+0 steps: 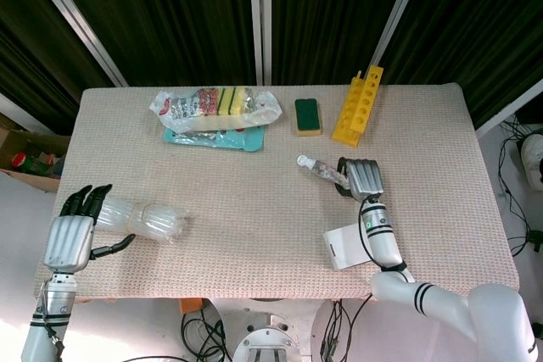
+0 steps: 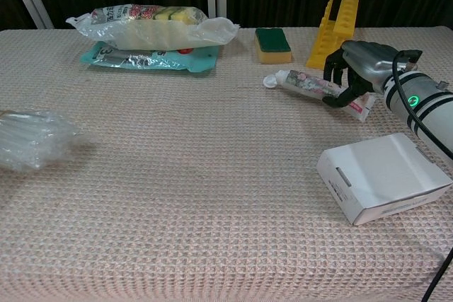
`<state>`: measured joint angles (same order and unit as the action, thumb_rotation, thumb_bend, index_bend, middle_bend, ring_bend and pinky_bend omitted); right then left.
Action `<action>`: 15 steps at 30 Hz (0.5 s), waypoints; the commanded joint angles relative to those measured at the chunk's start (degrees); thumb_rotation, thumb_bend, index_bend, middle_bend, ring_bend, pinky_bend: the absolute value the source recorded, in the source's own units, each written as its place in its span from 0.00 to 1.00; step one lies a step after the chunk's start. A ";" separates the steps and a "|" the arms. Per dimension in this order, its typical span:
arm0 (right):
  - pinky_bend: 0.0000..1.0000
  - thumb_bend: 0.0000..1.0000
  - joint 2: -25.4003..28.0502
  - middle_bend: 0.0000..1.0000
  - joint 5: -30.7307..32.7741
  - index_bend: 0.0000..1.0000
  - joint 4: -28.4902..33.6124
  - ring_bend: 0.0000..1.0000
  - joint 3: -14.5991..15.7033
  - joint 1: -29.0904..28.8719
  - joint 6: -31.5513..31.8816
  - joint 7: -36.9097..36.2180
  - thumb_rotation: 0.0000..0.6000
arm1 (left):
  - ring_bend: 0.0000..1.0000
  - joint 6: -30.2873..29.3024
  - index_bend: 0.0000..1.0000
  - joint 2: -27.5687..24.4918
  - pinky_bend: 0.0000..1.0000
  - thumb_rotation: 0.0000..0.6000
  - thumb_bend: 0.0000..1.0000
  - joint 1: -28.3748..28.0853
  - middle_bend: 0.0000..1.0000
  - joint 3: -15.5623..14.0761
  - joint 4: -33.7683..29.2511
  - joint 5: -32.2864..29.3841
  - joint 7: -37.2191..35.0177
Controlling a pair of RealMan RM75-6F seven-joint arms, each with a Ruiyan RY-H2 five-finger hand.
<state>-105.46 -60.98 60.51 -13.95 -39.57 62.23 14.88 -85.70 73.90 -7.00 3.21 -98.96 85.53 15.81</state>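
Note:
My right hand (image 1: 358,179) (image 2: 357,68) grips the flat end of a toothpaste tube (image 2: 306,84) (image 1: 321,170), whose white cap points left and which hangs just above the woven table mat (image 1: 254,201). A white box (image 1: 348,245) (image 2: 382,176) lies just in front of that hand. At the table's near left edge my left hand (image 1: 71,231) hovers beside a clear plastic pack of thin tubes, fingers spread along its end, thumb on its near side. The left hand is out of the chest view.
At the back stand a yellow rack (image 1: 357,105) (image 2: 335,30), a green and yellow sponge (image 1: 307,116) (image 2: 273,44), and a bag of sponges (image 1: 216,107) (image 2: 148,25) lying on a teal packet (image 1: 212,138) (image 2: 145,59).

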 commanded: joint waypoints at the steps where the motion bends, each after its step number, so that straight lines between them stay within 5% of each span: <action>1: 0.95 0.49 -0.20 0.95 -4.47 1.00 -0.41 0.84 -1.21 1.27 4.16 -7.78 1.00 | 0.10 0.32 0.10 -0.20 0.15 0.07 0.00 -0.73 0.14 0.48 -0.29 0.76 -1.78; 15: 0.95 0.50 -2.24 0.95 -18.90 1.00 -4.50 0.84 0.11 0.31 13.81 -21.35 1.00 | 0.10 3.35 0.10 -0.37 0.15 0.06 0.00 -8.30 0.14 8.57 -3.57 0.85 -8.49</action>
<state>-106.24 -76.51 58.58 -14.76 -38.60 73.27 -3.81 -83.65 73.77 -13.64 10.01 -101.64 87.26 9.53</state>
